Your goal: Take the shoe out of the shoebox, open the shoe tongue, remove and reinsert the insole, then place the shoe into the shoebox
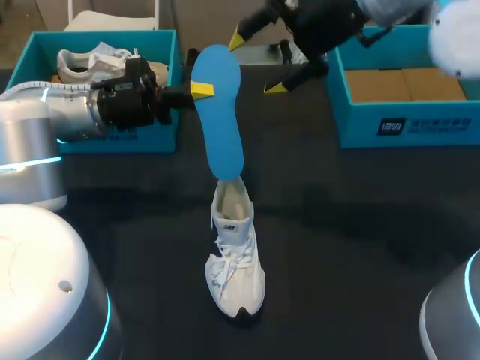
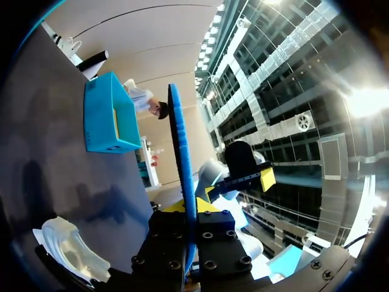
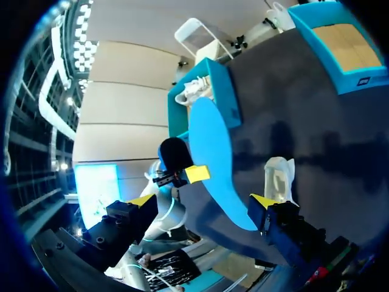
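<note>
Pinching the blue insole (image 1: 221,112) near its far end, the left pincer (image 1: 196,91) holds it roughly level, face up, over the middle of the bench (image 1: 360,225). One yellow tip lies flat on the insole's face, and the left wrist view shows the sheet edge-on between the two fingers. The insole's near end hangs in the air well above the white shoe (image 1: 235,259). The shoe stands on its sole mid-bench, toe toward the robot-side edge.

The right pincer (image 1: 257,63) is spread wide just beside the insole's far end and grips nothing. In its own wrist view the insole appears between the open fingers.

One teal shoebox (image 1: 112,142) sits at the far left corner with a second shoe (image 1: 90,64) inside. Another shoebox (image 1: 405,124) sits at the far right corner, showing only its cardboard floor.

Handling notes, judged from appearance:
- The insole is probably light, thin foam. Expect it to flex and sway when held by one end.
- Grip across its flat faces, not its edges, and add a second hold farther along for guidance.
- The shoe is light and soft-sided and may tip or slide under the insole's push.
- Steady the shoe at the heel collar.

Whether the insole is leaving or entering the shoe cannot be told.
</note>
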Robot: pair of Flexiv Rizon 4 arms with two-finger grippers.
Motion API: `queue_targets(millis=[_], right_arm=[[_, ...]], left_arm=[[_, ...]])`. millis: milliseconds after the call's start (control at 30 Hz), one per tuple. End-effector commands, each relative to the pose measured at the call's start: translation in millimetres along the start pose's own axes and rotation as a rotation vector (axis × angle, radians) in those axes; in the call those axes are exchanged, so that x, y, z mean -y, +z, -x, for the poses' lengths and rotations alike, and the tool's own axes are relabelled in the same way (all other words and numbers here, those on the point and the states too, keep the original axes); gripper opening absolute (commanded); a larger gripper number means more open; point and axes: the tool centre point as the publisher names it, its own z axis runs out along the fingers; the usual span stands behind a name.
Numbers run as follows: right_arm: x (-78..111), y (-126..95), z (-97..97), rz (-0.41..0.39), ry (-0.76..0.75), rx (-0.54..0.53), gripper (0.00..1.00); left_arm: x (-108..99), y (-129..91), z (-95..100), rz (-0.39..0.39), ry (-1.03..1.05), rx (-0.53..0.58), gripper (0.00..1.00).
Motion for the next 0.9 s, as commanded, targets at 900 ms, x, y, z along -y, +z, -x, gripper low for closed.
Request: queue_targets(millis=[900], right_arm=[[-3.8,32,22.4,0.069,0.053,-0.617,1.00]], left_arm=[[31,-44,-35.9,0.067,0.318,0.071,0.00]])
